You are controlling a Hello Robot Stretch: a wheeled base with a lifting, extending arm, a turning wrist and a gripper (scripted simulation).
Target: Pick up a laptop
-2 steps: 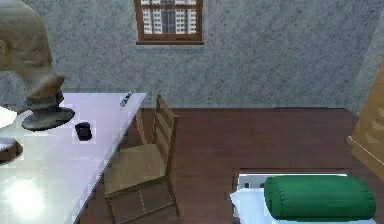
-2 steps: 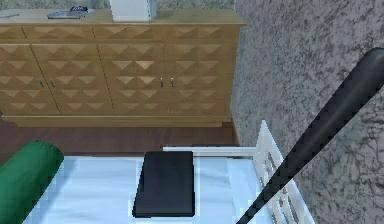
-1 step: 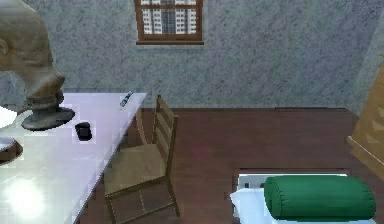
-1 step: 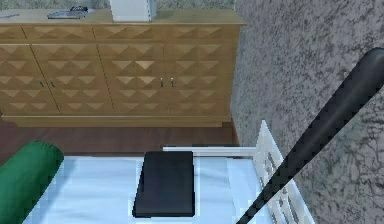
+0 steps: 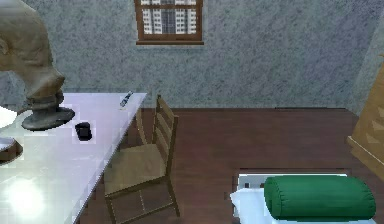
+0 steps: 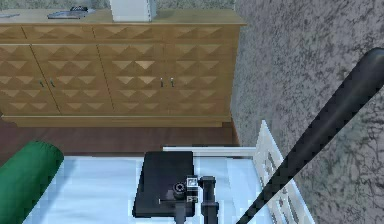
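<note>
Gripper point(image 6: 176, 203) sits at the end of the arm point(image 6: 210, 208), low in the arm side view, right at the laptop point(image 6: 160, 172). Can't tell if it has hold of anything: the laptop lies flat on the bed point(image 6: 95, 190) directly behind the fingers, and above versus touching isn't readable either. Laptop is a closed dark slab near the bed's railed end, well apart from the green pillow point(image 6: 30, 178) at the other end. My read: the approach is done, this is the grasp step, and the lift is not yet made. Next move needs the fingers set on a laptop edge rather than the flat lid, then a straight lift clear of the sheet. The soft mattress may give and a thin slab can slip, so go slow. A dark bat point(image 6: 330, 115) leans diagonally at the rail point(image 6: 268, 150), just beside the arm, so keep clear of it on the way out. Beyond the bed are a dark wood floor point(image 6: 150, 135) and a long wooden dresser point(image 6: 120, 70) next to a mottled grey wall point(image 6: 300, 60), with a white box point(image 6: 131, 8) on top. Forward view: a white table point(image 5: 105, 120) carries a bust point(image 5: 35, 65) toward its far left corner and a small dark item point(image 5: 82, 130) mid-surface. A wooden chair point(image 5: 145, 160) stands at its right edge, and there is a window point(image 5: 168, 20) on the far wall.
</note>
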